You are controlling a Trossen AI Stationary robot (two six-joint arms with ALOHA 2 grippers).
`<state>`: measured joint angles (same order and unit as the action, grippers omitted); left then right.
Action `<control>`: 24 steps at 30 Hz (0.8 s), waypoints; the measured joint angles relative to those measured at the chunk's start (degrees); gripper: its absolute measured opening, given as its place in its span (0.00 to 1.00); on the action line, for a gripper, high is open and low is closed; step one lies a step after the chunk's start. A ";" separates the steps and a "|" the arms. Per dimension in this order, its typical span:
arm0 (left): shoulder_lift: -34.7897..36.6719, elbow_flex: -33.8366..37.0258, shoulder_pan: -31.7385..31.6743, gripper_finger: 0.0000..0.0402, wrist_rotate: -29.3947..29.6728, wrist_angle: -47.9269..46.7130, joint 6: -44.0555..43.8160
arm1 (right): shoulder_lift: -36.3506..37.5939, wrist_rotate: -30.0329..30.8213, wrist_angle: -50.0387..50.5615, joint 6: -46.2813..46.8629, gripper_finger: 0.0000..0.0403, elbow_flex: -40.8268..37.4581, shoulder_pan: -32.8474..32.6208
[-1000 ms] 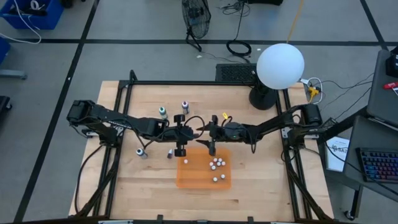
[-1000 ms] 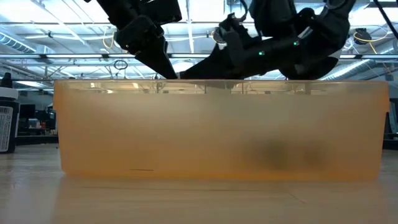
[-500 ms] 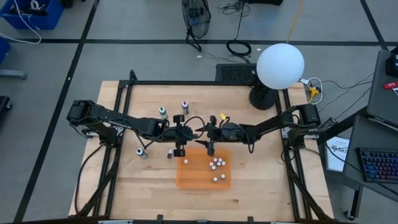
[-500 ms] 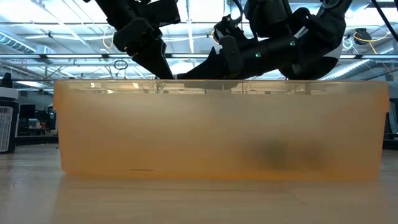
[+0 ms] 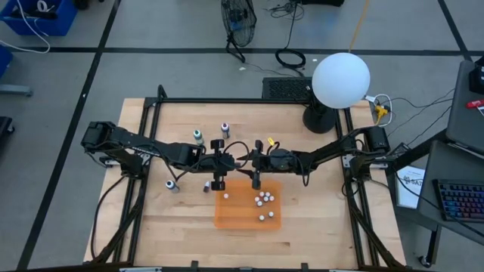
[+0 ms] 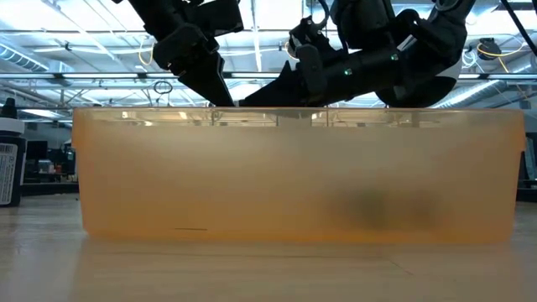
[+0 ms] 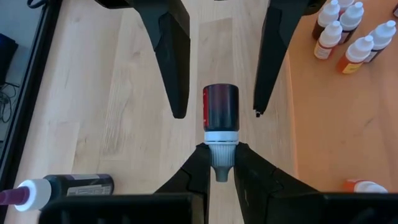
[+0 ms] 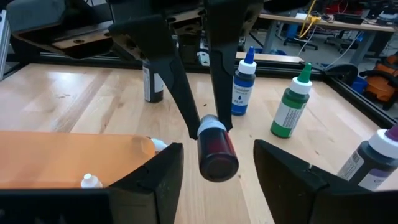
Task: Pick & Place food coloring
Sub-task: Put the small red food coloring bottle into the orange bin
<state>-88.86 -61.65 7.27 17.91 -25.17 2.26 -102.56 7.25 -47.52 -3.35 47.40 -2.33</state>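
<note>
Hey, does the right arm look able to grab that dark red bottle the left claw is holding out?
Probably yes. The left claw grips the dark red bottle by its cap, leaving the body free, and the right claw already straddles it with open fingers, nothing between.

table: pale matt wood | bin: translucent orange plastic | fingers: matt black

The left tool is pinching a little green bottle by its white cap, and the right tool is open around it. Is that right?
Not green. The left tool pinches a little dark red bottle by its white cap, as the left wrist view shows; the right tool is open around it.
</note>
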 joint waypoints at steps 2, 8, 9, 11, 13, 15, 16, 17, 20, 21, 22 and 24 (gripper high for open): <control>0.00 0.00 0.00 0.13 0.00 0.00 0.00 | 0.00 0.00 -0.10 -0.42 0.42 0.00 0.02; 0.00 0.00 0.00 0.13 0.00 0.00 0.00 | 0.00 -0.02 -0.10 -0.59 0.30 0.00 0.18; 0.00 0.00 0.00 0.13 0.04 -0.01 0.00 | 0.00 -0.09 -0.07 -0.59 0.27 0.00 0.23; 0.00 0.00 0.00 0.13 0.10 0.00 0.02 | 0.00 -0.13 0.09 -0.59 0.21 0.00 0.38; 0.00 0.00 0.00 0.13 0.17 -0.05 -0.02 | 0.00 -0.29 0.34 -0.62 0.16 0.00 0.62; 0.00 0.00 0.00 0.13 0.20 -0.05 -0.07 | 0.02 -0.41 0.55 -1.03 0.11 0.00 0.76; 0.00 0.00 0.00 0.13 0.24 -0.01 -0.07 | 0.04 -0.50 0.60 -1.13 0.11 0.00 0.80; 0.00 0.00 0.00 0.13 0.40 0.12 0.00 | 0.04 -0.46 0.60 -1.45 0.11 0.00 0.80; 0.00 0.04 0.00 0.16 0.76 0.80 0.17 | 0.09 -0.04 0.72 -2.17 0.11 0.00 0.81; 0.00 0.04 0.00 0.20 0.79 0.93 0.17 | 0.09 -0.04 0.77 -2.16 0.11 0.00 0.81; 0.35 0.04 0.00 0.24 0.72 1.19 0.17 | 0.09 0.03 1.13 -2.12 0.11 0.00 0.81; 1.08 -0.09 0.02 0.33 0.67 1.91 -0.01 | 0.00 0.22 2.24 -2.16 0.11 -0.10 0.85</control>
<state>-87.78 -61.73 7.29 18.58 -23.26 2.25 -102.56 7.46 -45.28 -5.52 47.29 -1.48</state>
